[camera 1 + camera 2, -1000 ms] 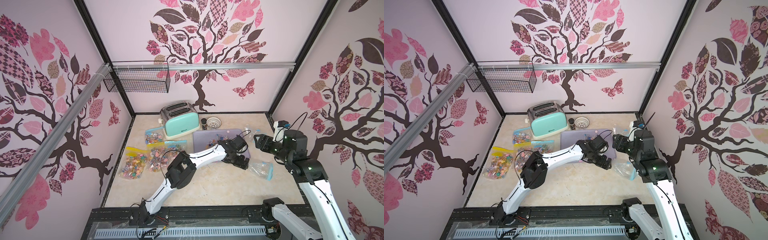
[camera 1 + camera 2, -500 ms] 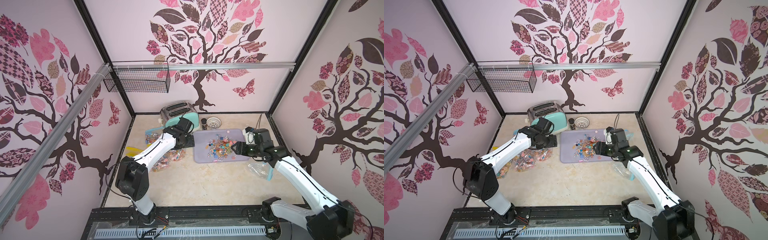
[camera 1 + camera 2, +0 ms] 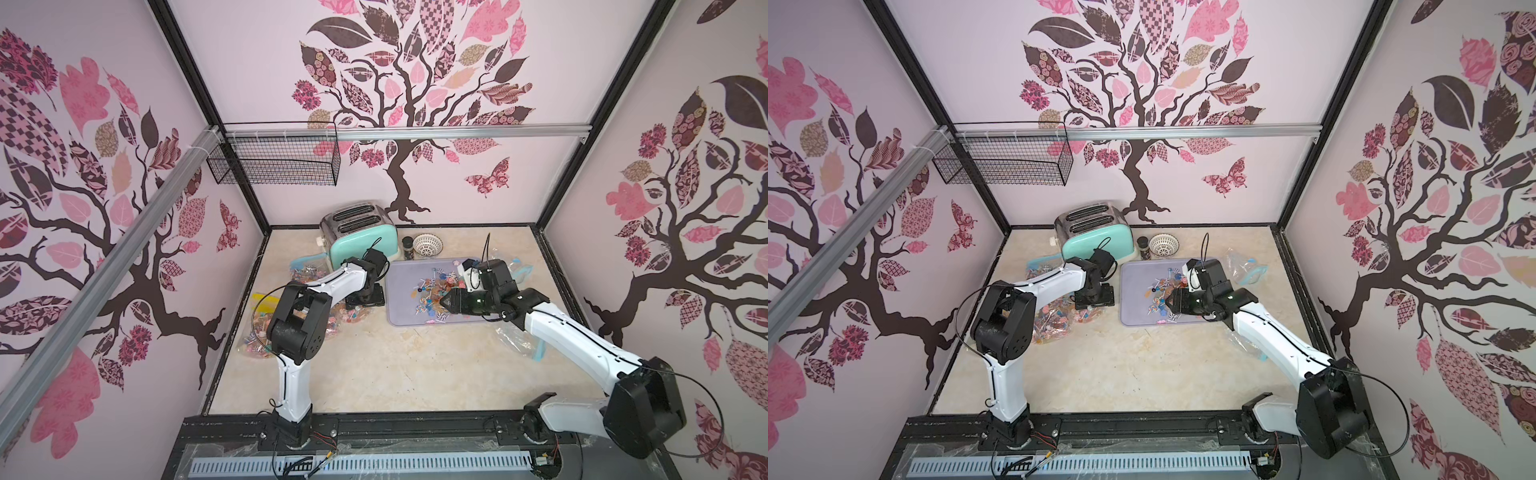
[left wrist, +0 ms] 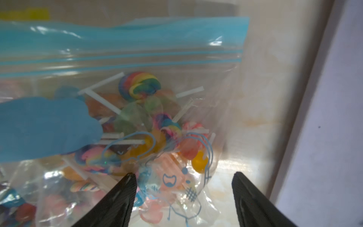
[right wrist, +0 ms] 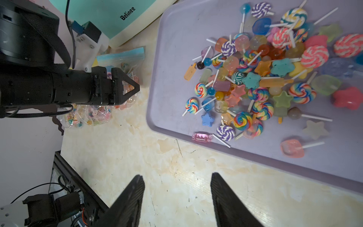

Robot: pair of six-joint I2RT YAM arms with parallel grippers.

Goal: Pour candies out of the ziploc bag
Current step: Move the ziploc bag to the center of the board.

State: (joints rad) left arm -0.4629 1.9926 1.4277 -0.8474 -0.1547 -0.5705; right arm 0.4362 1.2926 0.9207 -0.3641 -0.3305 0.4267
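A clear ziploc bag (image 4: 149, 64) with a blue zip strip lies on the table, full of candies (image 4: 139, 86). My left gripper (image 4: 183, 175) hovers open over its corner, with the plastic between the fingers but not clamped. In both top views the left gripper (image 3: 365, 297) (image 3: 1094, 301) sits left of the lavender tray (image 3: 399, 274). A heap of loose candies (image 3: 432, 291) (image 5: 255, 78) lies on the tray (image 5: 176, 39). My right gripper (image 5: 177, 175) (image 3: 442, 301) stands open and empty over bare table by the tray's near edge.
More candy-filled bags (image 3: 257, 332) (image 3: 307, 270) lie at the left. Limp clear bags (image 3: 515, 336) (image 3: 511, 266) lie right of the tray. Behind stand a mint toaster (image 3: 361, 232), a dark jar (image 3: 408, 247) and a white bowl (image 3: 428, 244). A blurred blue shape (image 4: 43, 127) covers part of the left wrist view.
The left arm swung from the tray leftward to the candy bags and lowered there. The right arm came down from high at the right to the tray's front. Both pairs of jaws narrowed.
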